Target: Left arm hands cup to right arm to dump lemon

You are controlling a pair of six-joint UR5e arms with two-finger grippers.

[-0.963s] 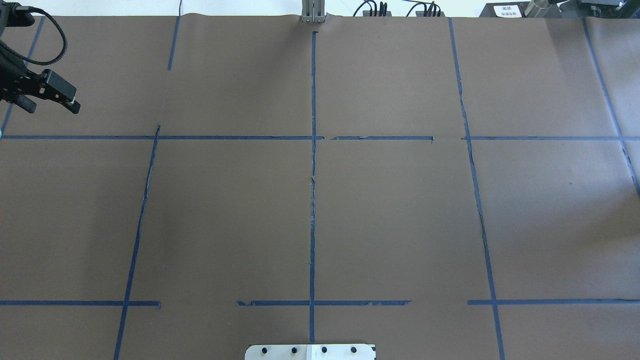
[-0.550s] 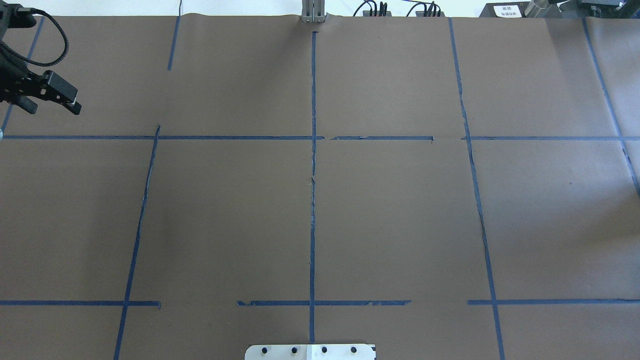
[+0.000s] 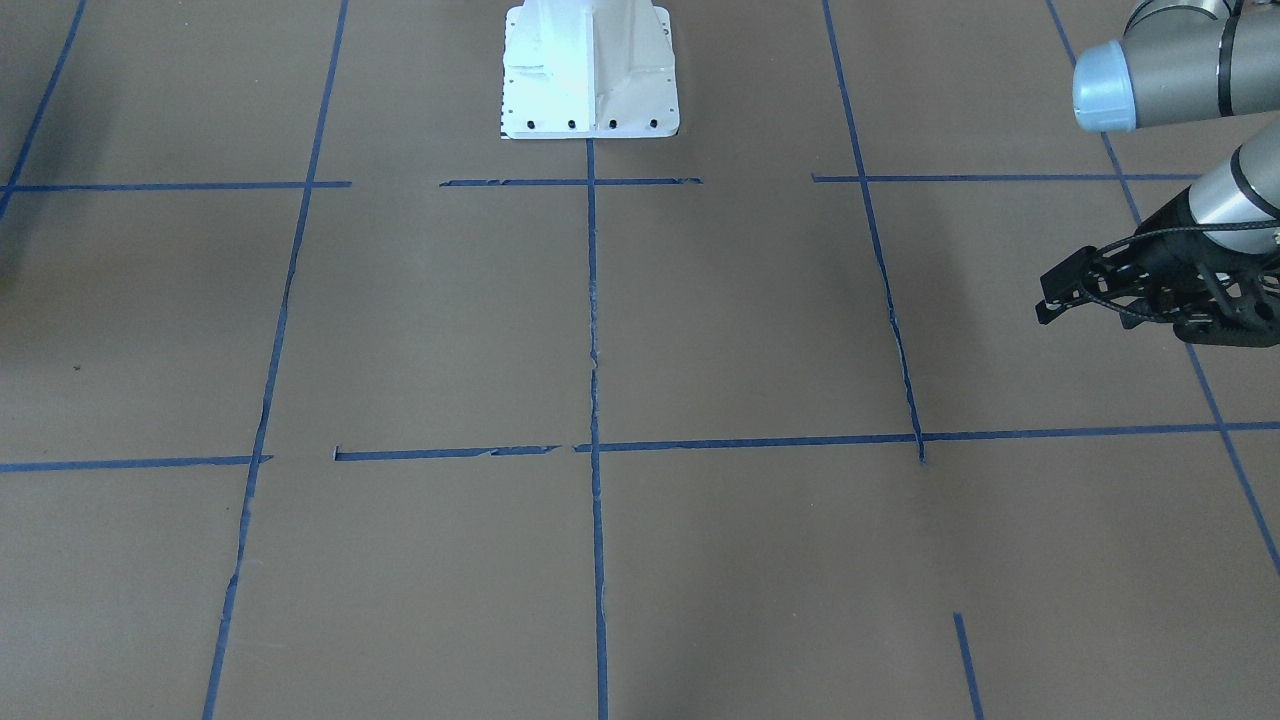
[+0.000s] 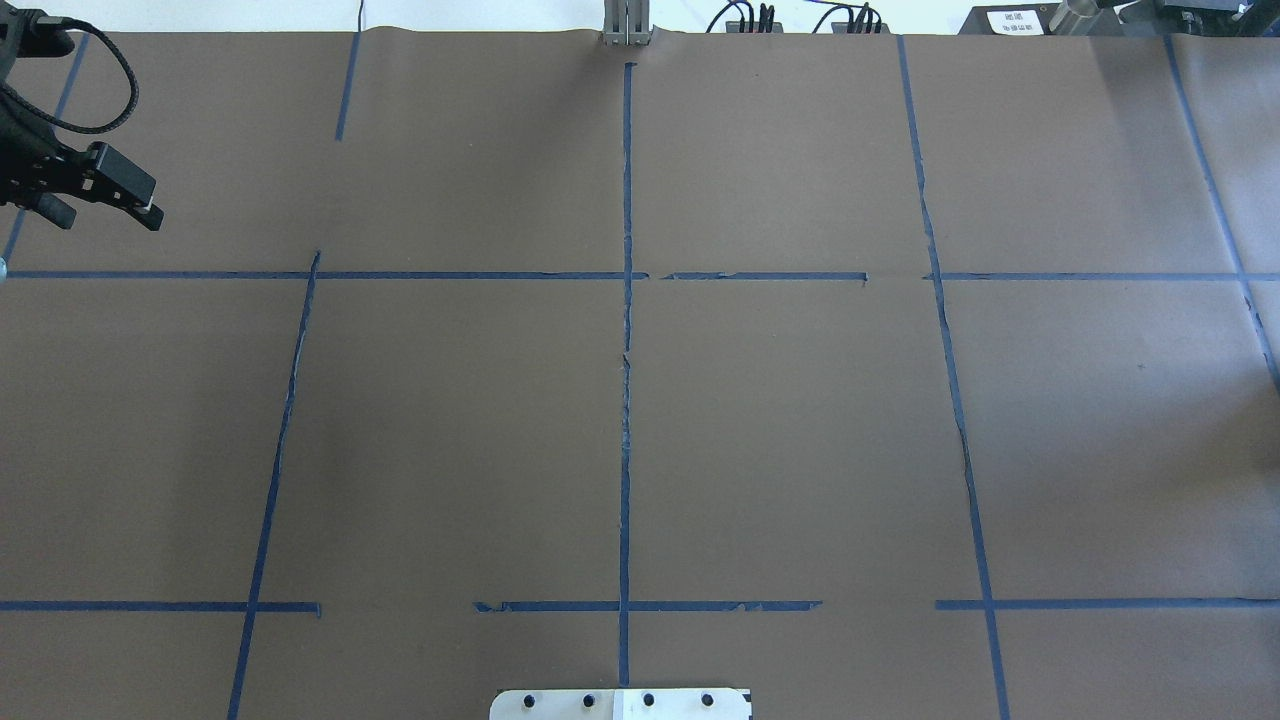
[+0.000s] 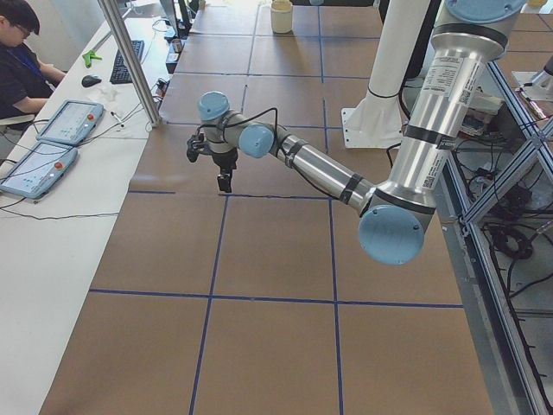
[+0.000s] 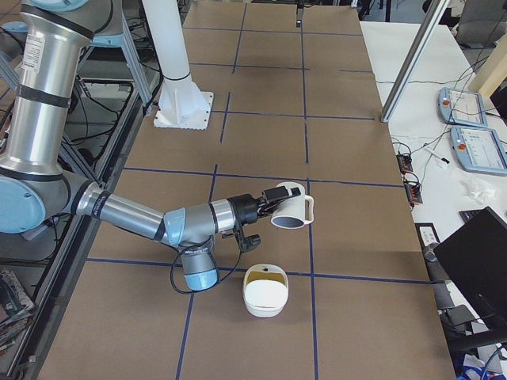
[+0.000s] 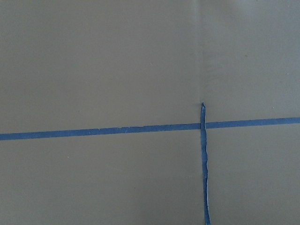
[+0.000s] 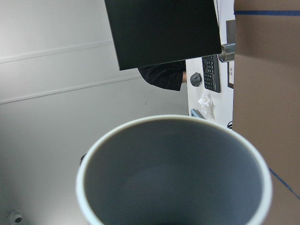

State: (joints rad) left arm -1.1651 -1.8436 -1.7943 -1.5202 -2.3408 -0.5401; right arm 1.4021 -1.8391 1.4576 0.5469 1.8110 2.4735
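The right arm [image 6: 142, 215] held the cup [image 6: 289, 207] on its side in the air, its mouth tipped toward a white bowl [image 6: 264, 307] on the counter [image 6: 348, 229]. Only the side view showed the right fingers [image 6: 274, 195], so we could not tell how they stood on the cup. The wrist view looked into a bare grey inside, and something yellow-green, which we took for the lemon [image 6: 264, 277], lay in the bowl, so we judged the dump all but done. To finish well, we would keep the mouth toward the bowl, hold the tilt a moment, then roll the cup upright slowly without loosening the grip. The left arm [image 5: 320, 169] hung well apart, its left fingers [image 4: 125, 185] spread and empty. We counted one cup, one lemon, one bowl and two arms.
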